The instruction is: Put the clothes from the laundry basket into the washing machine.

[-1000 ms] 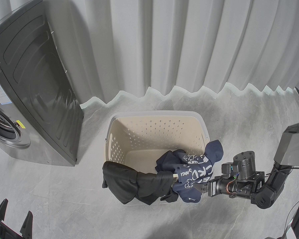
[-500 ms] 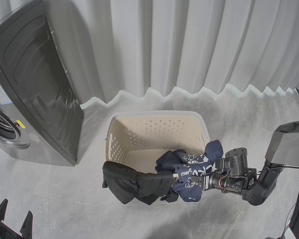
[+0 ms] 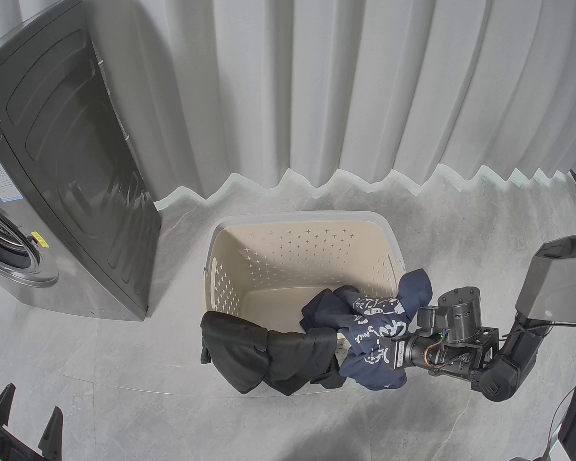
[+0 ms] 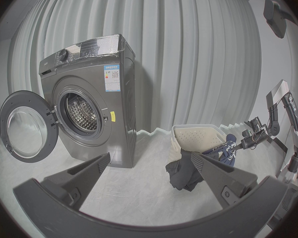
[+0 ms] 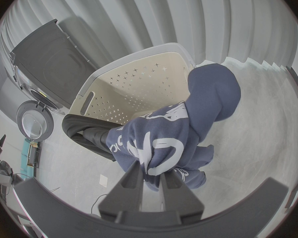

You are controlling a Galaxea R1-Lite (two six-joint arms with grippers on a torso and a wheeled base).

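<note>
Right tool [image 5: 152, 174] is pinched narrow on a fold of the navy sweatshirt [image 5: 169, 139] at the near right corner of the laundry basket [image 3: 301, 216].
- Change: over the last second the right tool closed on the sweatshirt. The sweatshirt bunch now bulges a little further out over the basket's rim, and the basket has shifted slightly.
- Black garment [image 3: 262, 353] hangs over the basket's near rim, left of the sweatshirt and touching it.
- Left tool [image 4: 149, 156] is spread wide and holding nothing, well off to the basket's near left.
- Washing machine [image 4: 89, 109] stands left of the basket with its door [image 4: 26, 126] swung open.

Reading: the grip looks made, and lifting comes next. The black garment may drag along.
</note>
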